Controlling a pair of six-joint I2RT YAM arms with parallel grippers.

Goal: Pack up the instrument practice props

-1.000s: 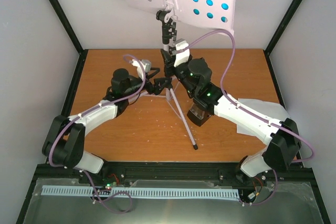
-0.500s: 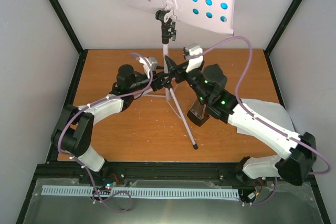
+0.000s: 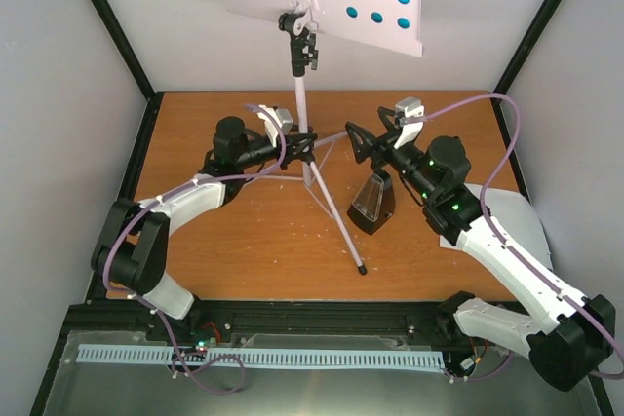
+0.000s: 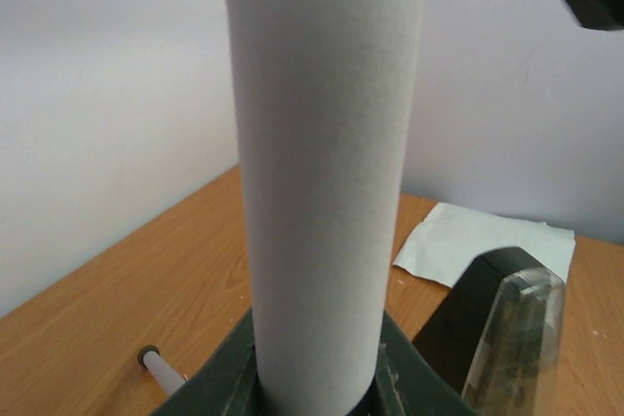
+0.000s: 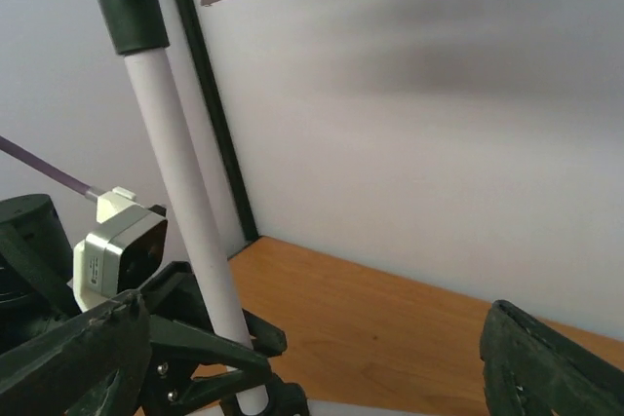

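Toward the back edge of the worktop [image 3: 244,241], centre, top view: thin silver tripod music stand with perforated grey tray [image 3: 341,7], upright. The left end effector [image 3: 298,146] has closed narrow on its pole [image 3: 301,94]; the right end effector [image 3: 366,140] let go and backed off, wide. Left wrist: pole fills view. Right wrist: jaws wide, empty. Handover done; stand not yet packed.

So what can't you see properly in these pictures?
The tray: top view, the upper edge cuts it off.
The metronome: left wrist view, the bottom edge cuts it off, and its face is blurry.
The white paper: top view, the right arm covers part of it.
The left jaws: whether they squeeze the pole is unclear, since it fills the left wrist view.
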